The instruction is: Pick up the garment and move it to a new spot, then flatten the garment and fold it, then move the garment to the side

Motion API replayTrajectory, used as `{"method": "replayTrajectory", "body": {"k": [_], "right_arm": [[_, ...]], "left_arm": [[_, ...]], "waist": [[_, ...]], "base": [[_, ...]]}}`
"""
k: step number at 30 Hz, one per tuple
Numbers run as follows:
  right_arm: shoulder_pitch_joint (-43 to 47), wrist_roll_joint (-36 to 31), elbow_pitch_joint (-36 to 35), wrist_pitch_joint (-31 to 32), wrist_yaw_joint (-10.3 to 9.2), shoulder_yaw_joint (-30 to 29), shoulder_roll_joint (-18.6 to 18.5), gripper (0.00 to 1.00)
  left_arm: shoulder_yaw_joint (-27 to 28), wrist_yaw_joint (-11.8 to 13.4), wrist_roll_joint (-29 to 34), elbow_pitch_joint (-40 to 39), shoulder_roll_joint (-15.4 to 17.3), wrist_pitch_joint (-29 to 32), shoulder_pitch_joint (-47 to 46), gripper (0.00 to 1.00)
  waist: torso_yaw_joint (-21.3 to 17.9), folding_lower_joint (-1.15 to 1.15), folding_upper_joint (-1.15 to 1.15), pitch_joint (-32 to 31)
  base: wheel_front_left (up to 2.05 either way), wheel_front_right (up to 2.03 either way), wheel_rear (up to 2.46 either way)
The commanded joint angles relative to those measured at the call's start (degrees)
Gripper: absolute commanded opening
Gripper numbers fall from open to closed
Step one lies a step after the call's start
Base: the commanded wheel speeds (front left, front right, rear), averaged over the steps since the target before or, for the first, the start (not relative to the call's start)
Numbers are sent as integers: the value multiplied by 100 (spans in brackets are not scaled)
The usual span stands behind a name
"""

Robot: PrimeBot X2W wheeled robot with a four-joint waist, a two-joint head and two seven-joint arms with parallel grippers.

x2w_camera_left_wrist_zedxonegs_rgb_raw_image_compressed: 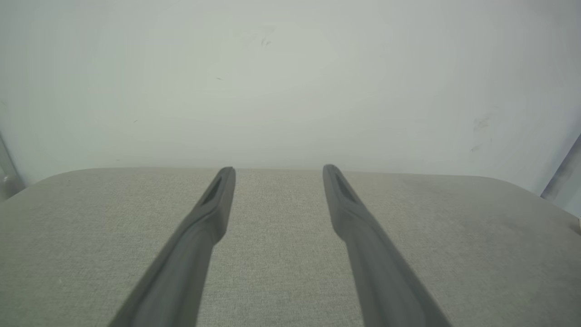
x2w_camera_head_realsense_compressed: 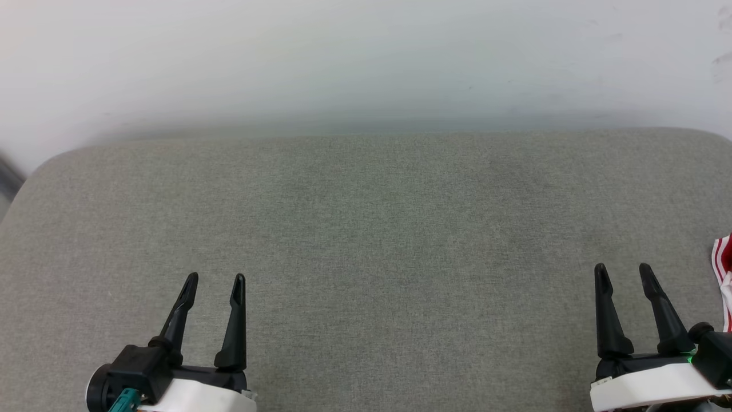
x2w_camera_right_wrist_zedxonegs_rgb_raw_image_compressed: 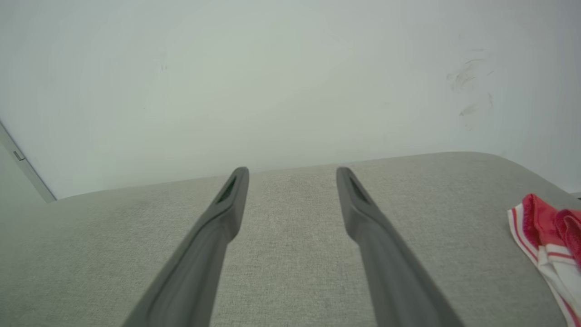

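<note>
Two grippers hung over one grey fabric-covered pad [x2w_camera_head_realsense_compressed: 366, 229], four dark fingers in all, two on each. In the head view the left gripper [x2w_camera_head_realsense_compressed: 216, 278] sat at about 7 o'clock and the right gripper [x2w_camera_head_realsense_compressed: 622, 268] at about 5 o'clock, all fingers pointing toward 12. Both stood spread wide with bare pad between their fingers and nothing held; the left wrist view [x2w_camera_left_wrist_zedxonegs_rgb_raw_image_compressed: 278, 169] and the right wrist view [x2w_camera_right_wrist_zedxonegs_rgb_raw_image_compressed: 292, 170] showed the same clear gap. There was one garment [x2w_camera_head_realsense_compressed: 725, 269], red with white stripes, lying on the pad at the 3 o'clock edge of the head view, just beside the right gripper but apart from it. The right wrist view showed it crumpled at about 4 o'clock [x2w_camera_right_wrist_zedxonegs_rgb_raw_image_compressed: 544, 227]. One pale wall [x2w_camera_head_realsense_compressed: 366, 57] rose behind the pad at 12 o'clock.
</note>
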Motion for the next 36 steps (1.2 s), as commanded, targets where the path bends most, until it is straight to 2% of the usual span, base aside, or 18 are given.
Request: {"method": "replayTrajectory", "body": {"k": [1, 15, 16, 19, 36], "right_arm": [[36, 6, -33, -37, -4, 16, 49, 100], [1, -39, -108, -56, -4, 40, 90, 100], [-1, -3, -82, -30, 0, 41, 67, 0], [24, 17, 58, -12, 0, 56, 72, 0], [-183, 1856, 286, 361, -1, 57, 12, 0]], "left_arm": [[6, 6, 33, 8, 0, -12, 40, 100], [41, 6, -16, -21, -19, -12, -37, 100], [43, 0, -18, -8, -20, 0, -4, 0], [26, -1, -40, 129, -46, 11, 31, 0], [82, 6, -1912, 408, 6, 387, -192, 0]], "waist": [[-7, 1, 0, 6], [-3, 1, 0, 89], [-4, 1, 0, 90], [-4, 1, 0, 91], [-4, 1, 0, 46]], "base": [[0, 0, 0], [0, 0, 0], [0, 0, 0], [0, 0, 0], [0, 0, 0]]}}
